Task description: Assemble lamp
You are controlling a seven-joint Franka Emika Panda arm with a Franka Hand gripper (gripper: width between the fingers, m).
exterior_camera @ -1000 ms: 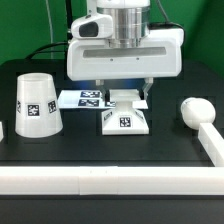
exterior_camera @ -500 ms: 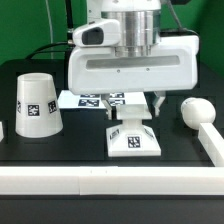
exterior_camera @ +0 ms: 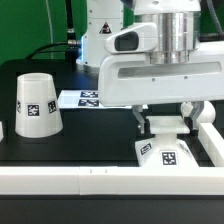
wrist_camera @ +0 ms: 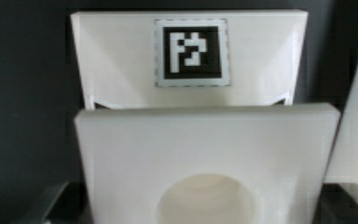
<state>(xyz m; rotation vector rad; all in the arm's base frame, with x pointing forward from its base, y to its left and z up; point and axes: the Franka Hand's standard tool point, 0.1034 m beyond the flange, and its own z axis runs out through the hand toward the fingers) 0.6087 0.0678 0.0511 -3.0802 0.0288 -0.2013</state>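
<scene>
Gripper (exterior_camera: 165,122) closed on the base (exterior_camera: 166,153), fingers pinching its raised centre block. The base is directly under the hand, by the front rail (exterior_camera: 60,181), at the exterior view's right. Shade (exterior_camera: 35,103) is well apart, far left.

Bare table (exterior_camera: 95,135) stretches between the shade (exterior_camera: 35,103) and the base (exterior_camera: 165,153); the white rail (exterior_camera: 80,181) walls the base's near side.
</scene>
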